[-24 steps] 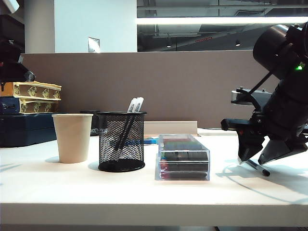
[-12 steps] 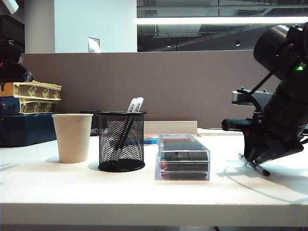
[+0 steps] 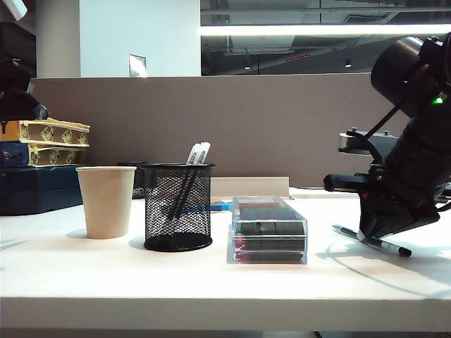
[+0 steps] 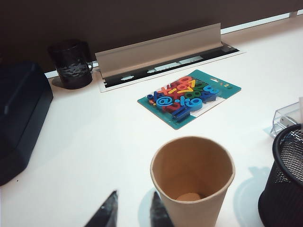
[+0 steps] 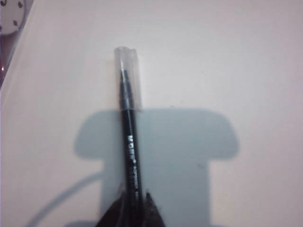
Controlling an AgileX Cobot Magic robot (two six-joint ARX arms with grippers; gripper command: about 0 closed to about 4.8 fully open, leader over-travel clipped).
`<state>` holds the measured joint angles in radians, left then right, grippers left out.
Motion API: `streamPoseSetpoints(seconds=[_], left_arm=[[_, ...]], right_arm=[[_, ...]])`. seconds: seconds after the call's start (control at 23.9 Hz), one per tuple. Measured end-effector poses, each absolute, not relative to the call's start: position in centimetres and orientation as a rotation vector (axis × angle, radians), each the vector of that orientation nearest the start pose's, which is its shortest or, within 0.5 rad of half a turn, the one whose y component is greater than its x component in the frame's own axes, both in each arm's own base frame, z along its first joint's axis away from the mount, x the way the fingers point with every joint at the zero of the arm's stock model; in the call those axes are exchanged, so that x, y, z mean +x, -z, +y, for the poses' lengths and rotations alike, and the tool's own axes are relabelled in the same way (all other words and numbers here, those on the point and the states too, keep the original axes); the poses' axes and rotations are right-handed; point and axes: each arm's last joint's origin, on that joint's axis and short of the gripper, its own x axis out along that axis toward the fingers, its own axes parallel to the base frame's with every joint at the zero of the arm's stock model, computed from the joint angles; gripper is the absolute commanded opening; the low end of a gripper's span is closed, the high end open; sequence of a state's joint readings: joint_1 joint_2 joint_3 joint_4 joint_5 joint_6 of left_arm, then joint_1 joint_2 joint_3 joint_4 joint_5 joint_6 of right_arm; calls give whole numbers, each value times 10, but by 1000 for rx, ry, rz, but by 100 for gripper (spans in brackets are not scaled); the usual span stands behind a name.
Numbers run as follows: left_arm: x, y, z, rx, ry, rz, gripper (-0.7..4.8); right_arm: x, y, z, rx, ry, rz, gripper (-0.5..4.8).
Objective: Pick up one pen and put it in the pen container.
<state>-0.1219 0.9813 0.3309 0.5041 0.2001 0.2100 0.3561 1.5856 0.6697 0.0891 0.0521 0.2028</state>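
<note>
Office bench, brown partition behind; white tabletop [image 3: 211, 282] carries a paper cup [image 3: 106, 201], the pen container [image 3: 177, 206] (two pens already standing in it) and a clear plastic box [image 3: 268, 229].

Step in hand: the grasp. Right pincer [image 5: 134, 204] is down at the tabletop on the right of the exterior view, well apart from the container, jaws drawn in against the barrel of the pen [image 5: 129, 142]. Pinch looks made; whether it is firm I cannot tell.

Pen lies about flat on the tabletop, the box between it and the container. In the exterior view its long axis runs left-right, one end sticking out of each side of the pincer. Clear-capped end points away from the right wrist camera.

Left pincer [image 4: 132, 210] hangs beside the paper cup, jaws part-spread, holding nothing.

Next move, as I judge it: open the right pincer again at the pen, down at the tabletop, without lifting.
</note>
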Motion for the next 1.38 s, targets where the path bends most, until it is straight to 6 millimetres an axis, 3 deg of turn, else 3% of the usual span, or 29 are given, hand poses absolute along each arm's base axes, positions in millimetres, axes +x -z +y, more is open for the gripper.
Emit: streamPoseSetpoints(seconds=[1.38], left_arm=[[198, -208, -30, 202, 335, 113, 84]], right_arm=[[273, -142, 100, 28, -205, 817, 43]])
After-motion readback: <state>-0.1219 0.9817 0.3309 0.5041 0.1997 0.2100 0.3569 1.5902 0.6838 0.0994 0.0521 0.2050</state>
